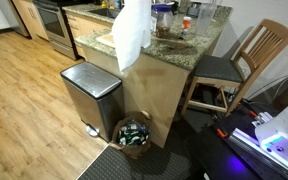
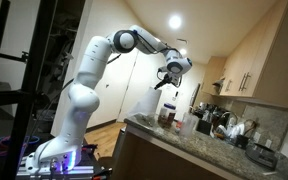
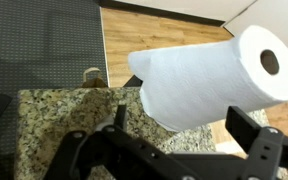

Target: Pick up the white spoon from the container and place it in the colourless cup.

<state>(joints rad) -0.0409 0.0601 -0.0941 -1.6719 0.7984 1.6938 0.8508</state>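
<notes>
My gripper (image 2: pixel 167 80) hangs high above the granite counter (image 2: pixel 184 140), close to the top of the paper towel roll. In the wrist view its two black fingers are spread wide with nothing between them (image 3: pixel 181 116). Below them is a paper towel roll (image 3: pixel 209 75) and bare granite (image 3: pixel 54 125). A clear container with a dark lid (image 1: pixel 164 17) stands among small cups on the counter in an exterior view. The same group shows as a dark jar (image 2: pixel 167 115) and a white cup (image 2: pixel 180 124). I cannot make out the white spoon.
A steel bin (image 1: pixel 89 95) and a paper bag of cans (image 1: pixel 134 133) stand on the floor in front of the island. A wooden chair (image 1: pixel 234 65) is at its end. Kitchen appliances (image 2: pixel 234 128) crowd the far counter. A dark mat (image 3: pixel 39 40) covers part of the floor.
</notes>
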